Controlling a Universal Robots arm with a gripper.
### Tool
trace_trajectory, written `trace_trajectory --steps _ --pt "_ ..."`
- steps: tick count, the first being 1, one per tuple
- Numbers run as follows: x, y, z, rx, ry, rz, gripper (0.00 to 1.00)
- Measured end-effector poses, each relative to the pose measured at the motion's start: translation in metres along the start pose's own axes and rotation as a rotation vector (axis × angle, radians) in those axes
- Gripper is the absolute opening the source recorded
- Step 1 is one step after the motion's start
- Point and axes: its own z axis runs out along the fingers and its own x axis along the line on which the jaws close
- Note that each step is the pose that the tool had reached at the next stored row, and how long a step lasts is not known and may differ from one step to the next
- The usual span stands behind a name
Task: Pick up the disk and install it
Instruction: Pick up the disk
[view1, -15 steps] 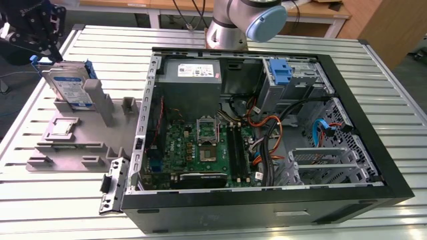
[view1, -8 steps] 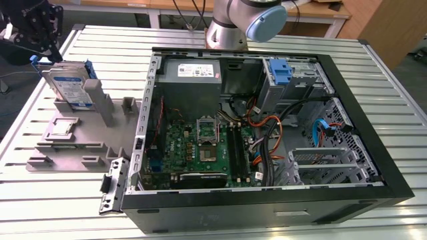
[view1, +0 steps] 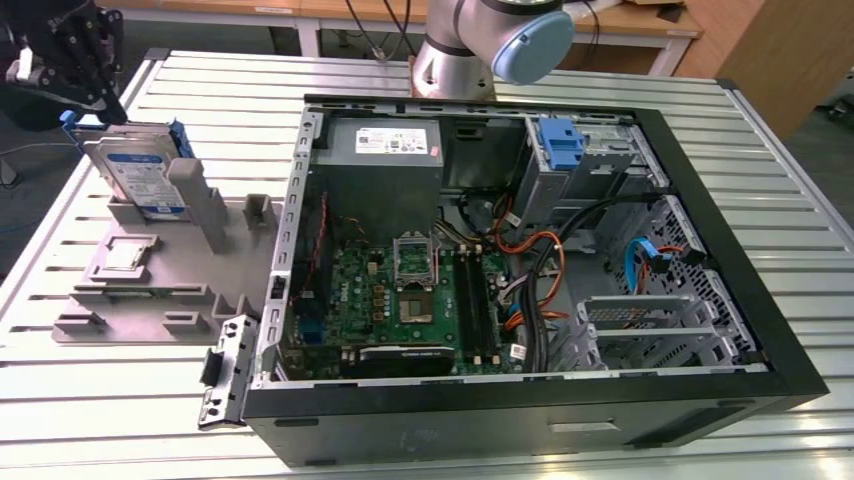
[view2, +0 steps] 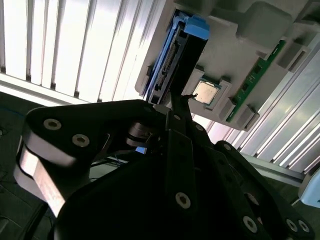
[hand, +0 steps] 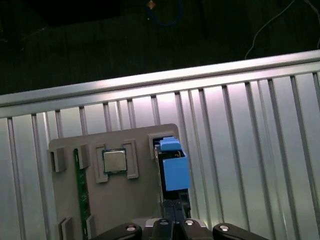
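Note:
The disk (view1: 138, 170) stands on edge in a slot of the grey fixture (view1: 147, 295), at the exterior view's left beside the open computer case. It is silver-grey with a white and blue label and a blue carrier. My gripper (view1: 110, 112) hangs just above the middle of the disk's top edge. In the second wrist view the gripper (view2: 176, 100) has its fingers closed together, and their tips meet the dark upper edge of the disk (view2: 172, 60). In the first wrist view the gripper (hand: 171, 224) is right at the middle of the disk (hand: 172, 167).
The open computer case (view1: 787, 300) lies on the slatted metal table (view1: 80, 400), with a blue bracket (view1: 561, 140) on its drive bay, a power supply (view1: 387, 145) and loose cables. The fixture also holds a processor chip (hand: 114, 161) and a green memory stick (hand: 77, 175).

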Motion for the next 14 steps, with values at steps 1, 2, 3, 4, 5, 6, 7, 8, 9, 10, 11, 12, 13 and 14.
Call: trace_trajectory --steps 1,2,3,4,5,6,7,8,9,10,11,12,13,14 --pt "0.0000 0.0000 0.0001 0.0050 -0.0011 -0.009 0.10" --pt "0.0000 0.0000 0.0003 0.0110 -0.0018 -0.016 0.10" --pt "0.0000 0.0002 0.0004 0.0149 -0.0024 -0.018 0.10" --pt "0.0000 0.0002 0.0004 0.0152 -0.0024 -0.018 0.10" --pt "0.0000 0.0002 0.0004 0.0152 -0.0024 -0.018 0.10" --pt "0.0001 0.0002 0.0008 0.0153 -0.0024 -0.018 0.10" --pt "0.0001 0.0002 0.0015 0.0155 -0.0026 -0.018 0.10" --pt "0.0001 0.0002 0.0020 0.0155 -0.0026 -0.018 0.10" --pt "0.0001 0.0002 0.0021 0.0153 -0.0024 -0.018 0.10" --pt "0.0001 0.0002 0.0021 0.0152 -0.0023 -0.018 0.10" --pt "0.0001 0.0002 0.0021 0.0151 -0.0023 -0.018 0.10" --pt "0.0001 0.0002 0.0022 0.0152 -0.0024 -0.018 0.10" --pt "0.0001 0.0002 0.0023 0.0152 -0.0031 -0.018 0.10" --pt "0.0001 0.0003 0.0025 0.0135 -0.0171 -0.018 0.10"
